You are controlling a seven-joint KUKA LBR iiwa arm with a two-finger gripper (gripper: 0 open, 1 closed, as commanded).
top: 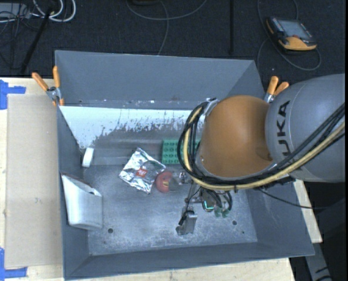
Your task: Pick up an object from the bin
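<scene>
Grey metal bin (156,81), open-topped with sloping walls, is being catalogued with a few loose items lying on its floor. All places are being given relative to the crumpled silver foil packet (142,170), which is lying near the middle of the floor.

Item 1: red round thing (163,182), small. It is being shown just beside the packet, at the packet's lower right corner. Whether the two are touching cannot be told.

Item 2: green block (170,151) with a gridded face. It is being shown near the packet, above it and to its right, and its right side is being covered by the arm's cables.

Item 3: small white piece (88,156), stubby. It is being shown well apart from the packet, to its upper left, at the foot of the left wall.

Item 4: pale grey sheet (83,202), bent. It is being shown to the packet's lower left, lying against the left wall.

Robot: the arm with its orange cover (235,136) is being extended over the bin to the right of the packet. The gripper (187,222) is being held low over bare floor, below and to the right of the packet. It is apart from the red round thing, the item nearest to it. Whether the gripper is spread or pressed together cannot be told.
</scene>
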